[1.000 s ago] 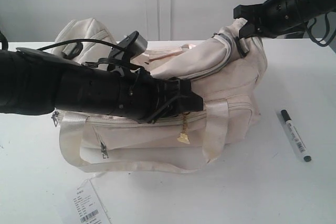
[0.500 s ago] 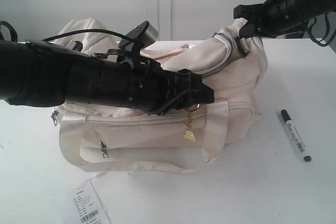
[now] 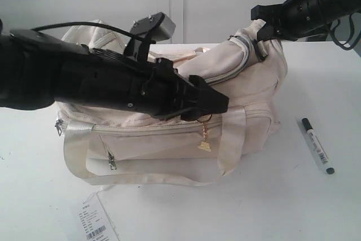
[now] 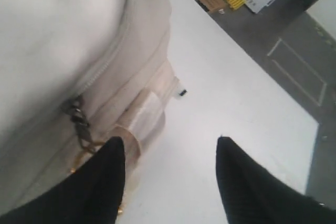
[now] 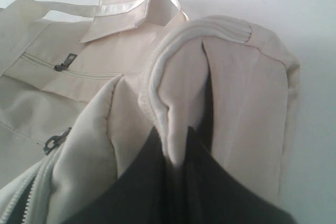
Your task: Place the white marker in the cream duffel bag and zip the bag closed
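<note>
Our left gripper (image 4: 170, 148) gapes empty; right gripper (image 3: 260, 20) pinches one end of the cream duffel bag (image 3: 169, 145). We should keep that hold while fetching the white marker (image 3: 317, 145), right of it.

Bag top: the left arm (image 3: 84, 83) covers the middle of the cream duffel bag (image 3: 169, 145); its opening there is unseen.
Right hand (image 5: 176, 153): fingertips lost in a bag fold.
Paper tag (image 3: 93, 221): print unreadable, cut off by the picture's edge.
White marker (image 3: 317, 146): label too small to read.
</note>
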Motion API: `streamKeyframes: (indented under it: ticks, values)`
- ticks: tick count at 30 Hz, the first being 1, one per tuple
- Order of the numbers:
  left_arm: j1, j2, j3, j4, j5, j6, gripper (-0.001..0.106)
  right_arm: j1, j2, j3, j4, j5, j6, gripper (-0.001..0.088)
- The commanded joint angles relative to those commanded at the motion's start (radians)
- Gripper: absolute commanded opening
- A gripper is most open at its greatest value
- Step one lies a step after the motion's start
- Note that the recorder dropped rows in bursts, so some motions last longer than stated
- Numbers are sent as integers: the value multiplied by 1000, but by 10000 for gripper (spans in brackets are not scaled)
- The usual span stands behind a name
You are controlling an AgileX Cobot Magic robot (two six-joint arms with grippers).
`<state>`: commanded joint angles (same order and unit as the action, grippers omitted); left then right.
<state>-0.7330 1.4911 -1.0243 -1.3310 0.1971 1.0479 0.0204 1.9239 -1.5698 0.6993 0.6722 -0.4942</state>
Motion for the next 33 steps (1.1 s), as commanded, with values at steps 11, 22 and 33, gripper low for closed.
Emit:
streamKeyframes:
  ticks: [11, 22, 33]
  values:
    - [-12, 34, -2, 208, 42, 79, 778, 0, 0, 0, 0, 0, 0, 0]
    - [-157, 36, 0, 360, -161, 746, 687, 0, 0, 0, 0, 0, 0, 0]
    - [-179, 74, 0, 339, -263, 785, 687, 0, 0, 0, 0, 0, 0, 0]
